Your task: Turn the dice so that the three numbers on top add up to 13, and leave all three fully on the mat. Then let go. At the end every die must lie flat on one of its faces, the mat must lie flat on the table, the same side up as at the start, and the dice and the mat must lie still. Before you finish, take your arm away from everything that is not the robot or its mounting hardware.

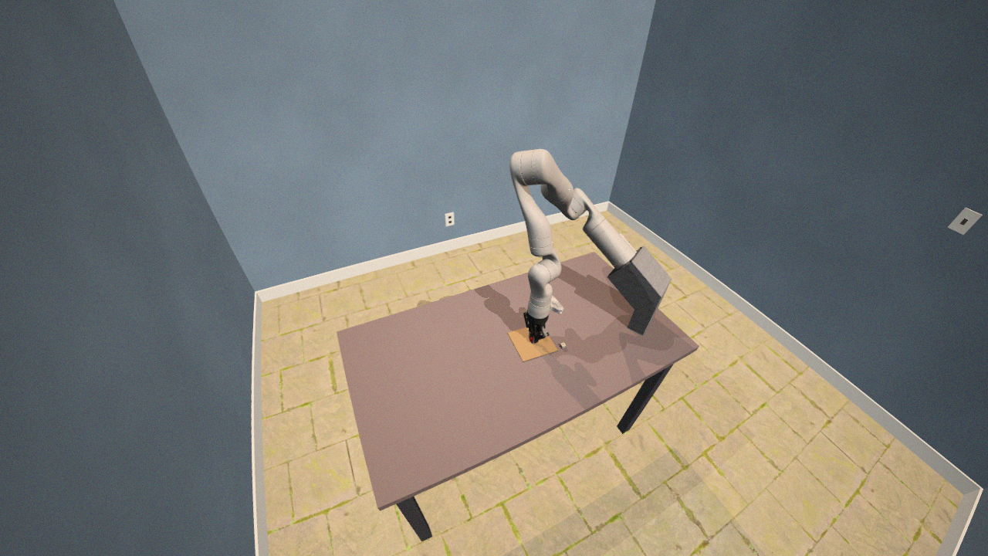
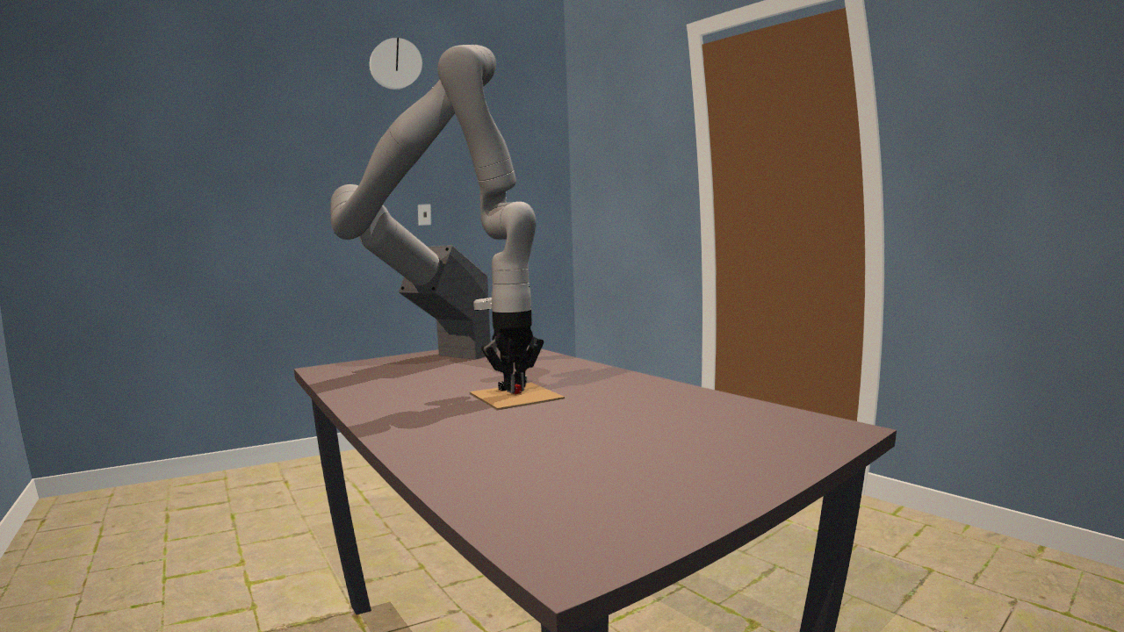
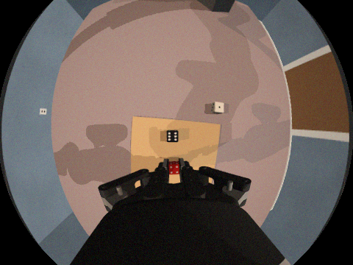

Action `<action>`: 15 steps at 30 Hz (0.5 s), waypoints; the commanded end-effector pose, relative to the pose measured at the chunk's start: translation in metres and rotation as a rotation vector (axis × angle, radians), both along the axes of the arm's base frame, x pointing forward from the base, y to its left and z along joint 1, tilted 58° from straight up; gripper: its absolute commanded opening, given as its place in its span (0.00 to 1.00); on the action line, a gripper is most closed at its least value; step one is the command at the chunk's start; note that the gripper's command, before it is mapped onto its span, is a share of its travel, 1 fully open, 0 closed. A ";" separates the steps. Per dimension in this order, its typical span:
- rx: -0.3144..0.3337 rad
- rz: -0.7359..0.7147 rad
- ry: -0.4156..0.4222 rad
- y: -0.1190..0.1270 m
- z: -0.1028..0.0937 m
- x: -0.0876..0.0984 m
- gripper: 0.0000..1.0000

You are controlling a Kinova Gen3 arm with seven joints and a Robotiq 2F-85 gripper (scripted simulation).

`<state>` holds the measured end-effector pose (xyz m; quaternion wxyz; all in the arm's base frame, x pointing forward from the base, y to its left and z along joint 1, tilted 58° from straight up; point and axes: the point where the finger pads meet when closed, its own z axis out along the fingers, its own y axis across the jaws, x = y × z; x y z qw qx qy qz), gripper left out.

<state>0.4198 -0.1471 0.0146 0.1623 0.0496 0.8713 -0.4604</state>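
My gripper [image 1: 535, 337] [image 2: 514, 386] [image 3: 173, 164] is shut on the red die [image 3: 174, 168] [image 2: 517, 388], low over the tan mat [image 1: 526, 353] [image 2: 543, 396] [image 3: 143, 134]. In the wrist view the red die shows a face with four pips and a darker strip above it; its exact tilt and any gap beneath it are hard to tell. The black die [image 3: 172, 136] [image 2: 501, 385] sits on the mat just ahead of the fingers, six on top. The white die [image 3: 219, 107] [image 1: 563, 344] lies off the mat on the table, one on top. The mat lies flat.
The brownish table [image 1: 441, 387] [image 2: 629, 456] [image 3: 140, 73] surrounds the mat. The robot's grey base [image 1: 642, 286] [image 2: 459, 314] stands at the table's end, on the white die's side of the mat. Arm shadows cross the table and mat.
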 end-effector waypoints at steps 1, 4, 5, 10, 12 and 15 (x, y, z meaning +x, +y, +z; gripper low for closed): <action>0.006 -0.006 -0.009 0.001 -0.002 -0.001 0.11; 0.006 -0.006 -0.009 0.001 -0.002 -0.001 0.11; 0.006 -0.006 -0.009 0.001 -0.002 -0.001 0.11; 0.006 -0.006 -0.009 0.000 -0.003 -0.001 0.11; 0.006 -0.006 -0.009 0.000 -0.003 -0.001 0.11; 0.006 -0.006 -0.009 0.000 -0.003 -0.001 0.11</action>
